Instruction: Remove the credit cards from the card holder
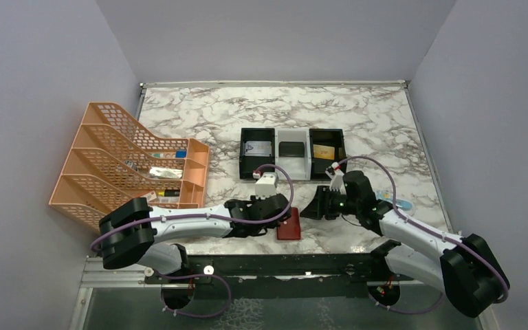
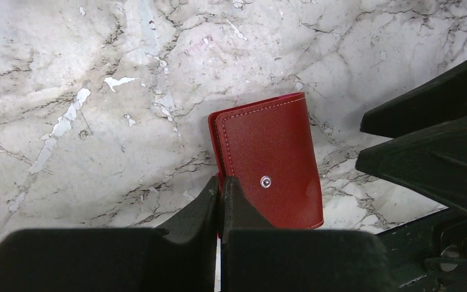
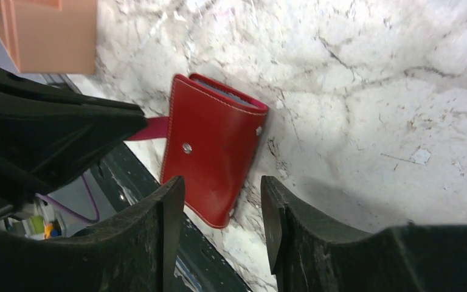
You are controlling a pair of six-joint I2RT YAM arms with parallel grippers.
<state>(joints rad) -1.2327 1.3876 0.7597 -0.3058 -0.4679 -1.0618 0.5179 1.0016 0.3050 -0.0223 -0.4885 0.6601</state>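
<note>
count, big to small: one marble table; one orange file rack with four tiers, small items inside too small to name; two arms, left arm and right arm; one black-and-white tray with three compartments; one card holder, dark red, folded shut, snap stud showing; one clear bluish packet; three credit cards, one per tray compartment: silvery-white left, black middle, gold right.

edges and room: card holder at the table's near edge, just beside the dark rail, between the two grippers. grey walls along the left, back and right of the table. open marble behind the tray and off to the right; little room between holder and rail.

left gripper: jaws together, pinched on the holder's near-left edge, red strip running into the fingers in the right wrist view. right gripper: jaws apart, just right of the holder, nothing between the two fingers.

in the way: tray just behind both wrists, near but apart from the holder. rack well to the left, apart. packet beside the right arm, partly hidden by it. both grippers close together, only the holder between them.
</note>
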